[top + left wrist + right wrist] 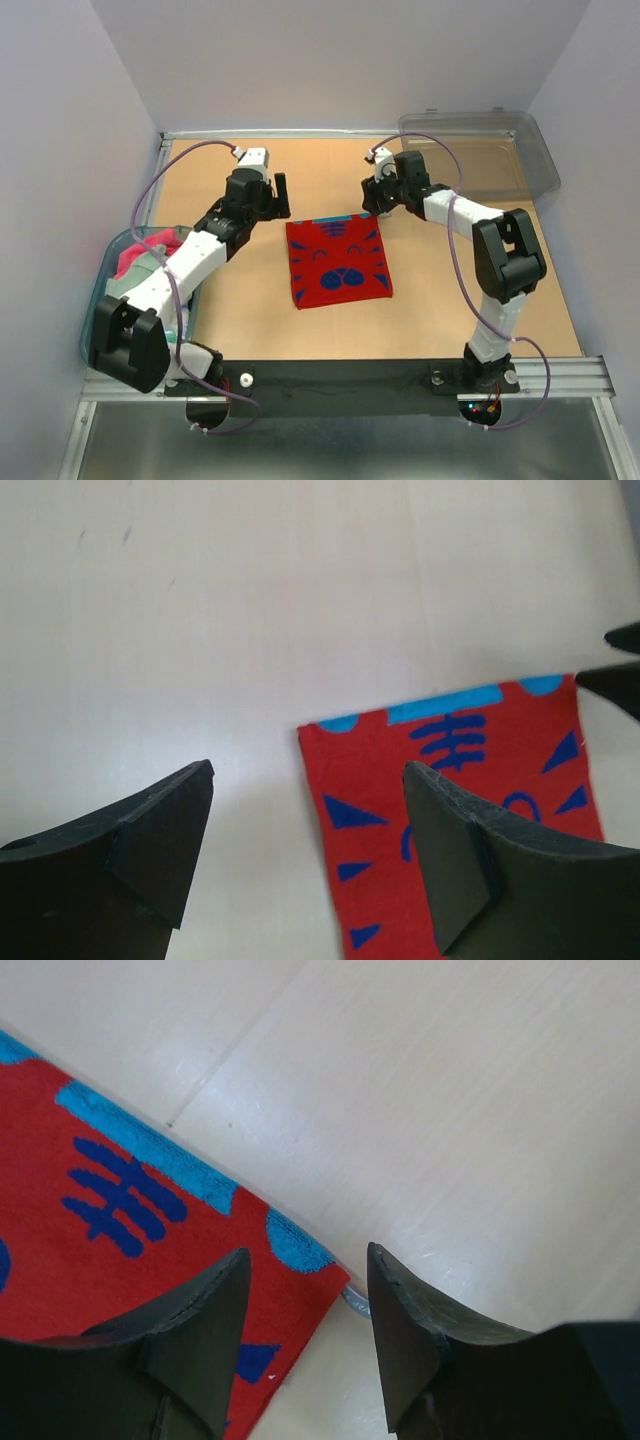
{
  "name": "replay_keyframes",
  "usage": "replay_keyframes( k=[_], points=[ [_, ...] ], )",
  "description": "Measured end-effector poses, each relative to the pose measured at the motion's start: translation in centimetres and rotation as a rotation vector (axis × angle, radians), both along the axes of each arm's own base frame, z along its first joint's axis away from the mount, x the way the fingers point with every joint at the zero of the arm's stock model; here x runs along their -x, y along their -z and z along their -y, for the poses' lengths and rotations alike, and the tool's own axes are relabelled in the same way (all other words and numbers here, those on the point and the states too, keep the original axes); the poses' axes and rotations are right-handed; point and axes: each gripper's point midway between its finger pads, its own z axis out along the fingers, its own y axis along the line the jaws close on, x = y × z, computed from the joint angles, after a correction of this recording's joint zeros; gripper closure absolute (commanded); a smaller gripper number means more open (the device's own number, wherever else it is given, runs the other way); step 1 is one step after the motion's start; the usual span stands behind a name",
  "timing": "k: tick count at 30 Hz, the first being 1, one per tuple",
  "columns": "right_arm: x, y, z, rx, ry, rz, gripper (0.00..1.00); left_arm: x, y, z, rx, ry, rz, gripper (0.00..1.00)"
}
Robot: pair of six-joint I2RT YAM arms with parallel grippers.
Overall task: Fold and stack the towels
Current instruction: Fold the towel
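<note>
A red towel (pixel 338 262) with dark blue shapes and a light blue band along its far edge lies flat in the middle of the table. My left gripper (pixel 278 198) hovers open just off the towel's far left corner. In the left wrist view, that gripper (pixel 308 780) straddles the left edge of the towel (pixel 470 810), holding nothing. My right gripper (pixel 372 205) stands open over the far right corner. In the right wrist view, its jaws (pixel 308 1255) frame that corner of the towel (pixel 120 1250) without gripping it. More towels, pink (pixel 130 262) and teal (pixel 160 240), sit bunched in the tub.
A blue-rimmed tub (pixel 100 290) sits at the left table edge, under my left arm. At the back right corner stands a clear grey plastic bin (pixel 490 150). A small grey tag (pixel 355 1300) peeks out from under the towel's corner.
</note>
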Motion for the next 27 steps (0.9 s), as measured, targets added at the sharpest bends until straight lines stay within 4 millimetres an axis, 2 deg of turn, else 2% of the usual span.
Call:
replay_keyframes(
  k=[4,5,9,14,17,21,27],
  points=[
    [0.1,2.8,0.3,0.043,-0.05,-0.07,0.48,2.3,2.0,-1.5,-0.076,0.023,-0.032,0.12],
    [0.3,3.9,0.5,0.055,-0.058,-0.101,0.48,2.5,2.4,-1.7,-0.087,0.024,-0.039,0.12],
    [0.9,6.2,0.9,0.08,-0.078,-0.158,0.49,3.4,4.2,-2.3,-0.13,0.034,-0.081,0.12],
    [0.9,6.4,1.1,0.089,-0.089,-0.163,0.49,3.5,4.7,-2.3,-0.143,0.041,-0.089,0.12],
    [0.9,6.5,1.2,0.088,-0.097,-0.161,0.51,3.3,5.6,-2.2,-0.156,0.046,-0.114,0.12],
    [0.8,6.5,1.5,0.074,-0.108,-0.163,0.58,2.9,7.1,-2.0,-0.169,0.052,-0.16,0.12],
    [0.5,6.6,1.7,0.061,-0.133,-0.158,0.8,0.8,7.9,-1.0,-0.157,0.071,-0.189,0.15]
  ],
)
